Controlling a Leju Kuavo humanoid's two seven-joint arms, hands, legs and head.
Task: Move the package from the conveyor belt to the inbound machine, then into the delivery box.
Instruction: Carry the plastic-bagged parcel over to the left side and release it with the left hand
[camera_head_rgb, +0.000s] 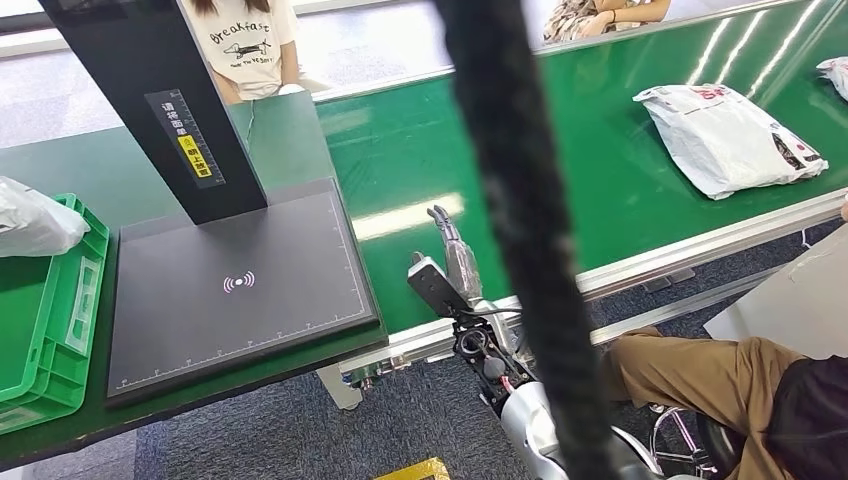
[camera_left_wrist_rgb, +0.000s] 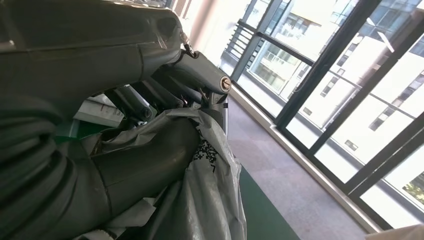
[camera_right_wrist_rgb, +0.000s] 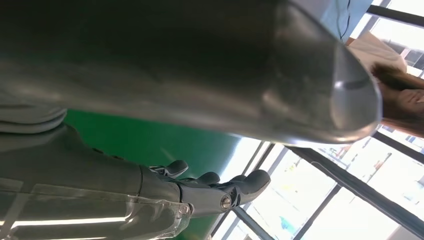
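A grey plastic package (camera_left_wrist_rgb: 210, 200) with a black code label is gripped in my left hand (camera_left_wrist_rgb: 165, 85), thumb under it and fingers over it. In the head view the same package (camera_head_rgb: 30, 220) shows at the far left, above the rim of the green delivery box (camera_head_rgb: 50, 330). The inbound machine (camera_head_rgb: 240, 290), a black flat plate with a dark post, stands right of the box with nothing on it. My right hand (camera_head_rgb: 455, 255) hovers at the near edge of the green conveyor belt (camera_head_rgb: 640, 190). In its wrist view, the right hand's (camera_right_wrist_rgb: 200, 190) fingers are stretched out and hold nothing.
A white package (camera_head_rgb: 730, 135) lies on the belt at right, with another one (camera_head_rgb: 835, 75) further along it. A thick black cable (camera_head_rgb: 510, 200) hangs across the middle of the head view. One person (camera_head_rgb: 245, 40) stands behind the machine; another (camera_head_rgb: 720, 390) sits at the lower right.
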